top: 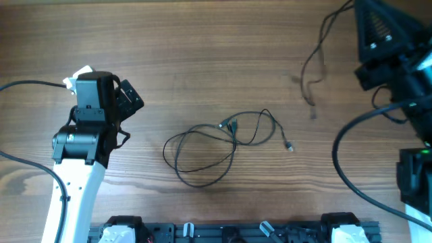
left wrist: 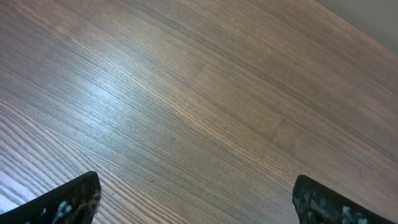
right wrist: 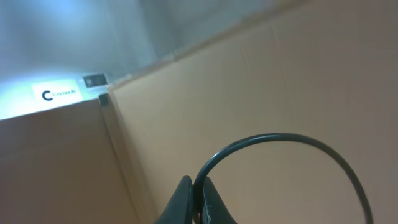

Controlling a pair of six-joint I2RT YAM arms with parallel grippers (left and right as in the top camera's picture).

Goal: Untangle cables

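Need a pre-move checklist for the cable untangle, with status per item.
1. Right gripper pinched on the held cable: ok, its fingers are closed on it in the right wrist view.
2. Held cable apart from the looped cable in the overhead view: ok, no contact visible.
3. Left gripper open and empty: ok, fingers wide apart.
4. Left gripper lined up over the looped cable: not ok, its wrist view shows only bare table.
5. Looped cable knotted or merely crossing itself: cannot tell.
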